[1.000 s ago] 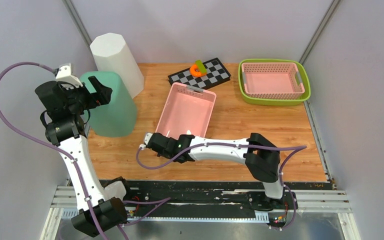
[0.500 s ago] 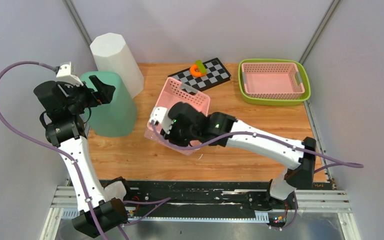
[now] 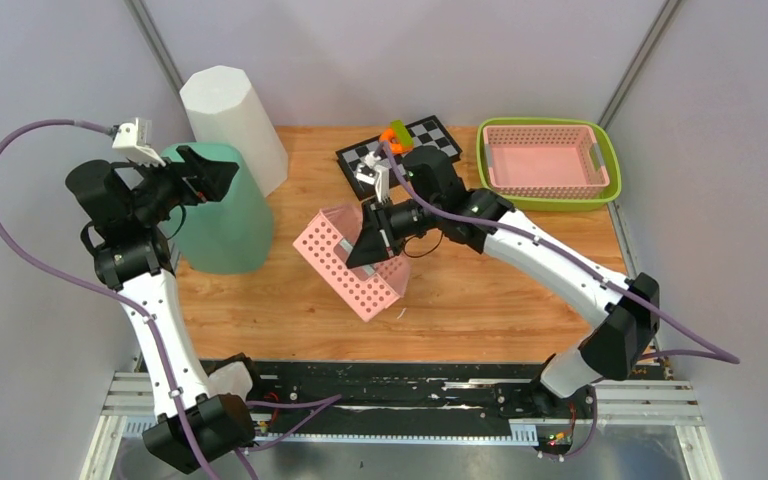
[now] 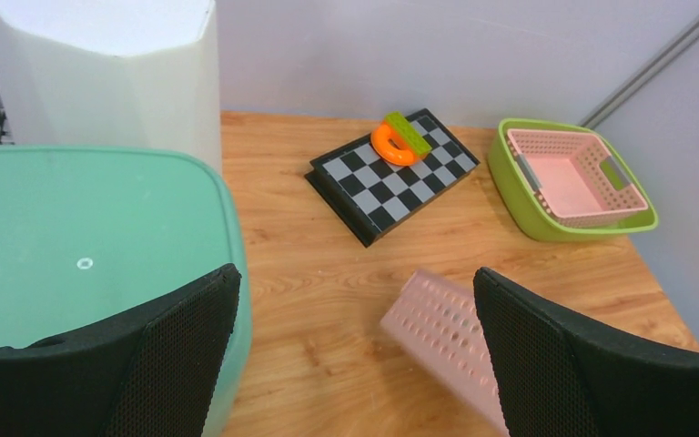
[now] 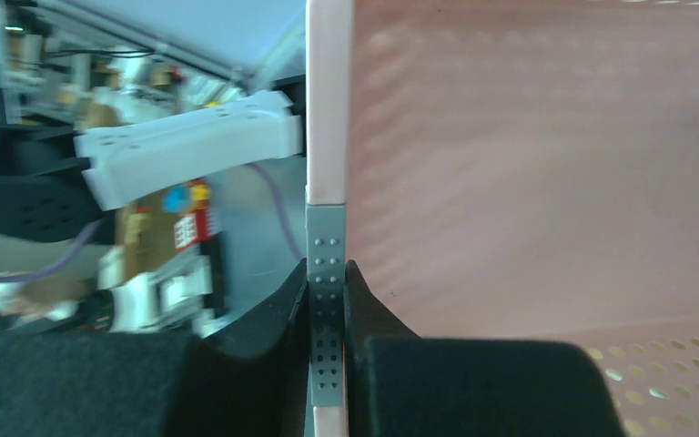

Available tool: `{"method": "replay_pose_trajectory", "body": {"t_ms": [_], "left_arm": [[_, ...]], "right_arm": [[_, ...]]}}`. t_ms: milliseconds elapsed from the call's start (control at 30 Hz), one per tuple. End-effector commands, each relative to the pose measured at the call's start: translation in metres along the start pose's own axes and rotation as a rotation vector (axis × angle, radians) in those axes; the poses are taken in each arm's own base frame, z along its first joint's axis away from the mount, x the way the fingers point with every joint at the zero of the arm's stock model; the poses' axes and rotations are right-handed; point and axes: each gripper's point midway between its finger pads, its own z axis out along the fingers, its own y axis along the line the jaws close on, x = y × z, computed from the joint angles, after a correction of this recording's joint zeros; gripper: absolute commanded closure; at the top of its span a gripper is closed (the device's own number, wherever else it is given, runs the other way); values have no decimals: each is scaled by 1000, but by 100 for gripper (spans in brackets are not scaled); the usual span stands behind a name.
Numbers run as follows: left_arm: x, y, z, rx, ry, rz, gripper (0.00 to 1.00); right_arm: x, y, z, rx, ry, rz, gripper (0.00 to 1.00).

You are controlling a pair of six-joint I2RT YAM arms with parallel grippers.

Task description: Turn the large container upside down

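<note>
The large container is a pink perforated basket in the middle of the table. It is tipped up steeply, resting on its lower edge, with a holed wall facing the top camera. My right gripper is shut on the grey handle at its rim; the right wrist view shows the pink inside beside my gripper. In the left wrist view one holed wall shows low on the table. My left gripper hangs open over the green bin, holding nothing.
A mint green upturned bin and a white one stand at the back left. A chessboard carrying an orange ring lies at the back. A green tray with a small pink basket sits back right.
My right arm has raised the container's gripped rim and swung it away from the arm bases, tipping it from flat and open-side-up to steeply on edge. The left arm has barely moved.
</note>
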Motion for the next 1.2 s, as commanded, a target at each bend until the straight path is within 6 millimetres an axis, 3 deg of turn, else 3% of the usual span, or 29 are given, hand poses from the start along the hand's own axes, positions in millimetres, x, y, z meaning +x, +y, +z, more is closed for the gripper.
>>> {"method": "replay_pose_trajectory", "body": {"t_ms": [0,200,300,433,667,1167], "left_arm": [[1,-1,5,44,-7,-30,0],[4,0,7,50,-4,-42,0],[6,1,8,54,-4,-54,0],[9,3,10,57,1,-70,0],[9,4,12,61,-4,-86,0],[9,3,12,59,-14,-96,0]], "right_arm": [[-18,44,-4,-285,-32,143,97],[-36,37,-2,-401,-77,314,97],[-42,23,-3,-428,-123,405,97],[-48,-18,-10,-359,-207,532,97],[-41,-115,-39,-142,-378,748,97],[-42,-175,-92,-4,-443,774,91]]}}
